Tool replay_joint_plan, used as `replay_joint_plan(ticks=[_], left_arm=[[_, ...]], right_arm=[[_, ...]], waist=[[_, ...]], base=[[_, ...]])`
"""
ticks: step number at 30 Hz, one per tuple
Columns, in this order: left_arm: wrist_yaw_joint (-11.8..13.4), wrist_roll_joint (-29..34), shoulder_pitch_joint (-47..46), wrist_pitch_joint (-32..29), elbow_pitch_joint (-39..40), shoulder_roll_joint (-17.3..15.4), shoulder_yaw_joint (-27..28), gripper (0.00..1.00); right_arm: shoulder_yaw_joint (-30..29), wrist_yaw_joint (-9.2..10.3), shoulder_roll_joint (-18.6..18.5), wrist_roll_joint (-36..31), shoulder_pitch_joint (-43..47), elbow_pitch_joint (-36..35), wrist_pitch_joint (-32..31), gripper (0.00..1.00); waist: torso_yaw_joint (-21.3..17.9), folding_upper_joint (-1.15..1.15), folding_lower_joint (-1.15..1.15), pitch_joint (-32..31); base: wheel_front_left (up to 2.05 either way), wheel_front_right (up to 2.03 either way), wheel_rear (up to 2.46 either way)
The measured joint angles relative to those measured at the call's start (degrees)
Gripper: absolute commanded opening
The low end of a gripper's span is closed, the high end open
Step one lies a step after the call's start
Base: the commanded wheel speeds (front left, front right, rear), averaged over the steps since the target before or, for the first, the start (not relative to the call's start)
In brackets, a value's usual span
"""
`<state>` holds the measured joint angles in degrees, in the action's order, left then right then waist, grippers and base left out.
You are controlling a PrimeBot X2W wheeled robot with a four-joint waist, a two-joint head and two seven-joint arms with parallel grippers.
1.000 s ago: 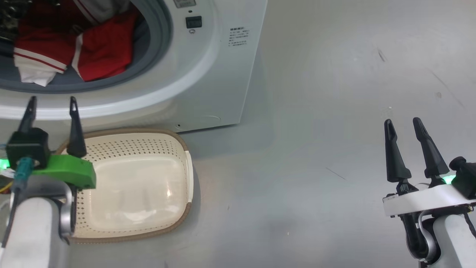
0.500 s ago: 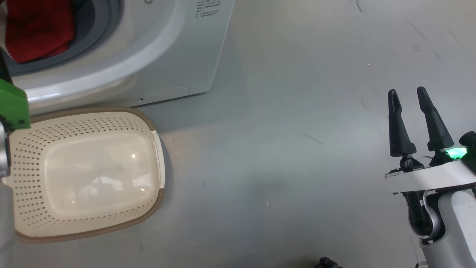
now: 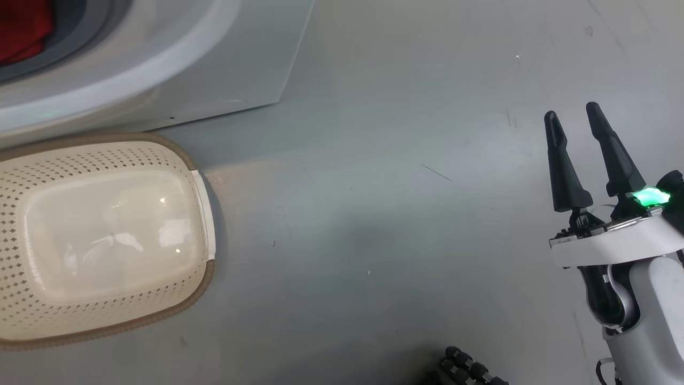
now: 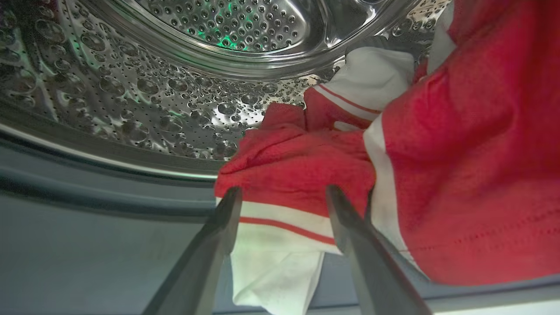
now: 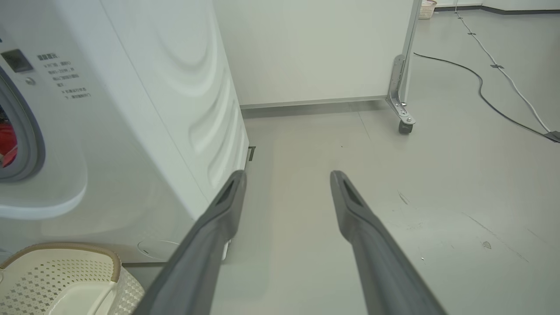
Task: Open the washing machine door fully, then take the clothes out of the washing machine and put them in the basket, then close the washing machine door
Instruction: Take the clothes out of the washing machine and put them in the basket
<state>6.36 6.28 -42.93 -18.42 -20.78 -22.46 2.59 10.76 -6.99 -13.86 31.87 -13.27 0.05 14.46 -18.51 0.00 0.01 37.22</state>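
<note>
The white washing machine [image 3: 160, 69] stands at the upper left of the head view, its opening uncovered; the washing machine door is out of view. Red clothes [image 4: 297, 162] with white trim lie in the steel drum [image 4: 175, 100] and spill over the grey gasket [image 4: 87, 197]. My left gripper [image 4: 283, 191] is open, its tips straddling the striped hem of one red garment. The cream basket [image 3: 107, 235] sits empty on the floor in front of the washer. My right gripper [image 3: 572, 111] hangs open over bare floor to the washer's right, holding nothing.
Grey floor [image 3: 374, 214] spreads between the basket and my right arm. A white wheeled partition [image 5: 402, 87] stands behind the washer's side, and cables [image 5: 481, 87] trail across the far floor. A dark ribbed part [image 3: 470, 369] shows at the head view's bottom edge.
The head camera has swung right, so the washer and basket sit further left in its picture and my left arm has passed out of it. My right gripper stays open.
</note>
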Motion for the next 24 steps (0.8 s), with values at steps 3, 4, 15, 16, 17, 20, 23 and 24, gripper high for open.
replay_joint_plan(ticks=[3,4,15,16,17,20,23,24], left_arm=[[0.2,0.4,-1.5,-1.3,-1.2,-0.2,0.4,1.00],[0.2,0.5,-1.8,-1.6,-1.5,-0.2,0.4,1.00],[0.2,0.9,-6.2,-3.9,-4.9,-0.2,1.2,1.00],[0.2,0.9,-6.4,-3.9,-5.4,-0.1,1.2,1.00],[0.2,0.9,-6.5,-3.9,-5.7,0.0,1.3,1.00],[0.3,0.9,-7.1,-3.9,-6.7,0.2,1.4,1.00],[0.4,0.8,-8.1,-4.0,-7.8,0.7,1.7,1.00],[0.4,0.8,-8.4,-4.0,-8.2,0.9,2.0,1.00]], right_arm=[[0.5,0.00,-0.4,0.0,-0.5,0.0,0.0,1.00],[0.6,0.00,-0.4,0.0,-0.5,0.0,0.0,1.00],[1.4,0.00,-0.6,-0.1,-1.1,0.2,0.0,1.00],[1.5,0.00,-0.6,-0.1,-1.3,0.3,0.0,1.00],[1.5,0.00,-0.6,-0.1,-1.5,0.3,0.0,1.00],[1.6,0.00,-0.6,-0.1,-1.8,0.3,0.0,1.00],[1.6,0.00,-0.6,-0.1,-1.9,0.3,0.0,1.00],[1.7,0.00,-0.6,-0.1,-1.9,0.3,0.0,1.00]], waist=[[-0.1,0.00,0.00,0.6],[-0.2,0.00,0.00,0.8],[-0.4,0.00,0.00,2.3],[-0.4,0.00,0.00,2.4],[-0.4,0.00,0.00,2.5],[-0.4,0.00,0.00,2.7],[-0.3,0.00,0.00,2.8],[-0.3,0.00,-0.01,2.8]], base=[[0.00,0.00,0.00],[0.00,0.00,0.00],[0.00,0.00,0.00],[0.00,0.00,0.00],[0.00,0.00,0.00],[0.00,0.00,0.00],[0.00,0.00,0.00],[0.00,0.00,0.00]])
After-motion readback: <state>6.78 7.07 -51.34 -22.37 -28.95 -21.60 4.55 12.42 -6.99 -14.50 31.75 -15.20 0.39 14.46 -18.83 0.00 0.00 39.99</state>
